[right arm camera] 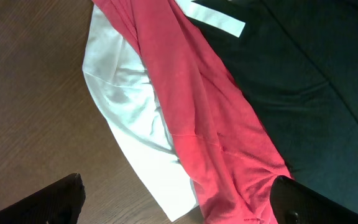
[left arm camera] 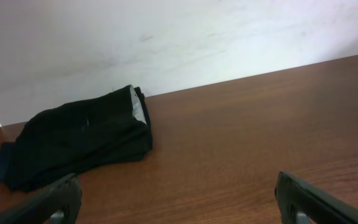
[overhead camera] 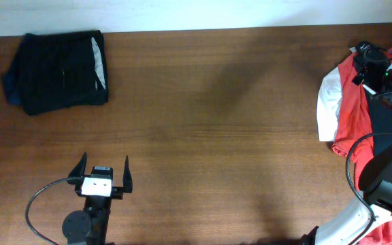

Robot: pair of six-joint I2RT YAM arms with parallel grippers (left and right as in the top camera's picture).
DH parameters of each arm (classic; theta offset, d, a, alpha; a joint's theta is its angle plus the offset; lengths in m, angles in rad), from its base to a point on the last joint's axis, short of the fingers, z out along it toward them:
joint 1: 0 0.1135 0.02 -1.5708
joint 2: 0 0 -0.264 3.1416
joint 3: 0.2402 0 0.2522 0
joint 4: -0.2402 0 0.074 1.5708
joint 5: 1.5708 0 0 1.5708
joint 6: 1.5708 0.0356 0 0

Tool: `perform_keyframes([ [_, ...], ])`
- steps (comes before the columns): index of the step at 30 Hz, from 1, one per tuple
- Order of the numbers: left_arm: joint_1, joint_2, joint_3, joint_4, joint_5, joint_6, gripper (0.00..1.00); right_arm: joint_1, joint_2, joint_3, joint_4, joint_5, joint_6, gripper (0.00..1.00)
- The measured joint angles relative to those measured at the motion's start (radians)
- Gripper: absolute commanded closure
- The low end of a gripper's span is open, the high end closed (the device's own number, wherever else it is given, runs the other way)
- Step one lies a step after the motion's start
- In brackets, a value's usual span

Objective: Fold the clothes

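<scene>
Evidently the limp red garment (right arm camera: 210, 124) will sag and bunch (light, soft cloth); the right gripper (right arm camera: 179, 214), spread wide, should pinch its hem

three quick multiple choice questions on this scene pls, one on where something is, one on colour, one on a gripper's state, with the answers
1. Where on the table is the folded black garment?
A) the centre
B) the far left corner
C) the near edge

2. Which colours show in the unfolded pile at the right edge?
A) red, white and black
B) green and yellow
C) blue only

3. What state is the left gripper in?
A) shut on the black garment
B) shut on red cloth
C) open, holding nothing

Answers:
1 B: the overhead view shows it in the far left corner.
2 A: the right wrist view shows red cloth over white, with black beside it.
3 C: it stands spread wide over bare wood.
</scene>
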Motion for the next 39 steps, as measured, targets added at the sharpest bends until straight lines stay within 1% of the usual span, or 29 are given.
perform_keyframes([
  [13, 0.0, 0.0, 0.0, 0.0, 0.0, 0.0, 0.01, 0.003, -0.006, 0.0, 0.0, 0.0, 0.0, 0.01],
  [15, 0.0, 0.0, 0.0, 0.0, 0.0, 0.0, 0.01, 0.009, -0.054, -0.002, -0.001, 0.0, 0.0, 0.01],
  [17, 0.0, 0.0, 0.0, 0.0, 0.0, 0.0, 0.01, 0.032, -0.174, -0.003, 0.0, 0.0, 0.0, 0.01],
  [19, 0.0, -0.001, 0.0, 0.0, 0.0, 0.0, 0.01, 0.092, -0.319, 0.0, 0.0, 0.003, 0.0, 0.01],
  [21, 0.0, -0.001, 0.0, 0.0, 0.0, 0.0, 0.01, 0.177, -0.408, 0.002, 0.0, 0.005, 0.001, 0.01],
  [22, 0.0, -0.001, 0.0, 0.0, 0.0, 0.0, 0.01, 0.234, -0.446, 0.002, 0.001, 0.005, 0.0, 0.01],
  [23, 0.0, -0.001, 0.0, 0.0, 0.0, 0.0, 0.01, 0.337, -0.504, 0.002, 0.001, 0.0, -0.001, 0.01],
  [25, 0.0, -0.001, 0.0, 0.0, 0.0, 0.0, 0.01, 0.437, -0.563, 0.002, -0.009, 0.048, -0.006, 0.01],
  [28, 0.0, -0.001, 0.0, 0.0, 0.0, 0.0, 0.01, 0.502, -0.659, -0.045, 0.002, 0.097, -0.008, 0.01],
  [31, 0.0, -0.002, 0.0, 0.0, 0.0, 0.0, 0.01, 0.509, -0.811, -0.277, 0.147, 0.113, -0.009, 0.01],
  [32, 0.0, -0.002, 0.0, -0.002, 0.0, 0.0, 0.01, 0.509, -0.858, -0.367, 0.166, 0.115, -0.008, 0.01],
  [33, 0.0, -0.002, 0.0, 0.0, 0.0, 0.0, 0.01, 0.509, -0.935, -0.505, 0.163, 0.117, -0.008, 0.01],
  [35, 0.0, -0.003, 0.0, -0.001, 0.0, 0.0, 0.01, 0.509, -1.039, -0.663, 0.249, 0.116, -0.009, 0.01],
  [36, 0.0, -0.003, 0.0, -0.002, 0.0, 0.0, 0.01, 0.51, -1.174, -0.82, 0.32, 0.115, -0.019, 0.01],
  [37, 0.0, -0.003, 0.0, 0.002, 0.0, 0.0, 0.01, 0.51, -1.252, -0.904, 0.388, 0.103, -0.036, 0.01],
  [38, 0.0, -0.003, 0.0, -0.002, -0.001, 0.0, 0.01, 0.51, -1.355, -1.012, 0.498, 0.082, -0.059, 0.01],
  [39, 0.0, -0.003, 0.0, -0.002, 0.0, 0.0, 0.01, 0.511, -1.476, -1.133, 0.567, 0.053, -0.083, 0.02],
])
